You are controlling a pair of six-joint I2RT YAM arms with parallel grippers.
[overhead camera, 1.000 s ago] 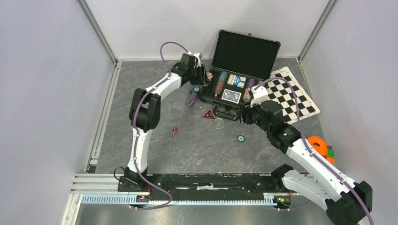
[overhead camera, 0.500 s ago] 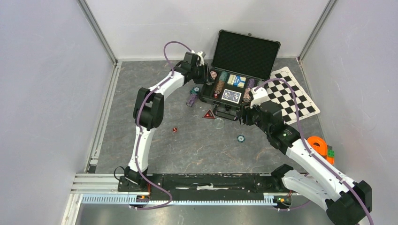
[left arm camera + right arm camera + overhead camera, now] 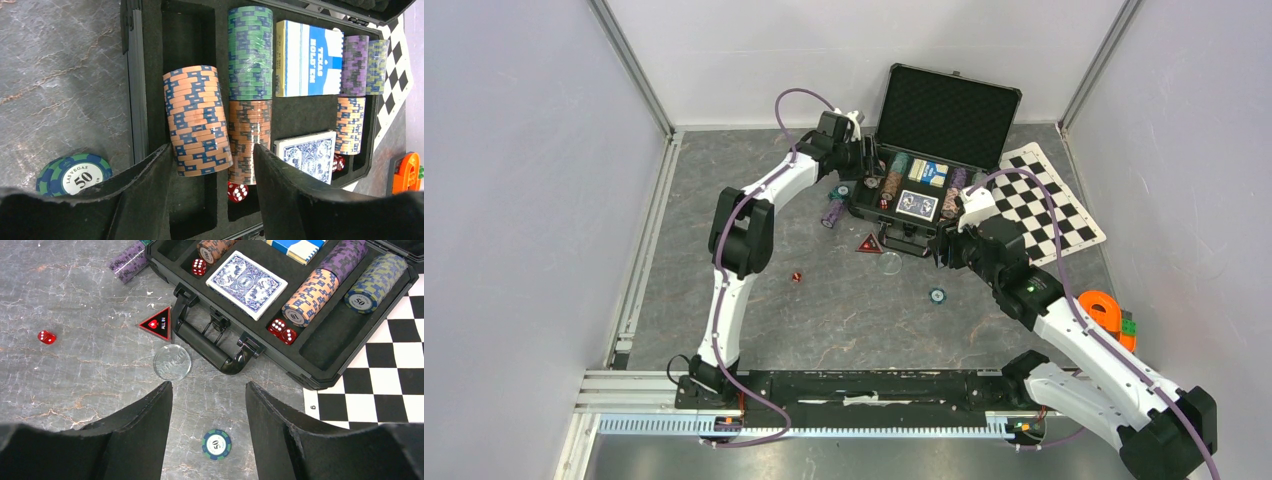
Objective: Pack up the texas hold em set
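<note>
The black case (image 3: 949, 105) lies open at the back, holding chip stacks, blue card decks (image 3: 247, 284) and red dice (image 3: 282, 331). My left gripper (image 3: 869, 160) hangs over its left end, open. Between the spread fingers an orange-and-blue chip stack (image 3: 197, 120) lies, slightly askew, over the leftmost slot, free of both pads. My right gripper (image 3: 944, 250) is open above the table, with a loose green chip (image 3: 216, 444) below its gap. A red triangular marker (image 3: 157, 323), a red die (image 3: 46, 337) and a purple chip stack (image 3: 129, 260) lie loose.
A clear disc (image 3: 172, 361) sits by the case handle (image 3: 207, 342). Another green chip (image 3: 74, 175) lies left of the case. The checkered mat (image 3: 1049, 205) lies right of the case, with an orange ring (image 3: 1104, 308) at the right wall.
The left gripper moved slightly right over the case and widened its jaws, letting go of the orange chip stack. The right arm has barely moved.
</note>
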